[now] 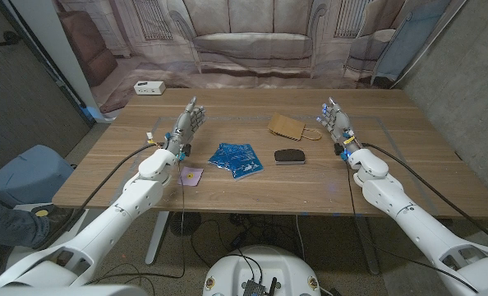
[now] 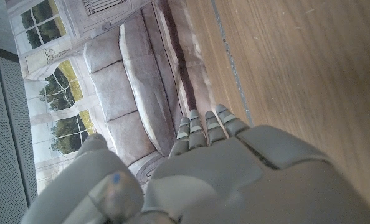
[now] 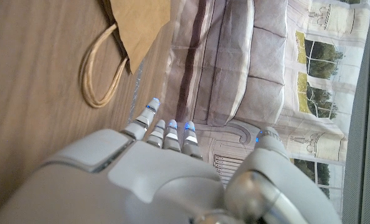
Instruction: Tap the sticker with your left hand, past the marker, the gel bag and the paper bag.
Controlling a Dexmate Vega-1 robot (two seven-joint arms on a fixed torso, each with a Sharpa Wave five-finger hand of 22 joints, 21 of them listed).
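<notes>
Wooden table (image 1: 408,177), sticker (image 1: 192,175) near front edge

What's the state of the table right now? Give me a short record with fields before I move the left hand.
left hand: raised near the table's left side, fingers apart, holding nothing
right hand: raised at the right side, fingers apart, holding nothing
sticker: small pale purple square with a yellow mark, near the front edge, beside the left forearm
gel bag: blue, flat, mid-table
marker: dark object right of the gel bag
paper bag: brown, lying flat behind the marker, handle toward the right hand
tap: not yet done
</notes>
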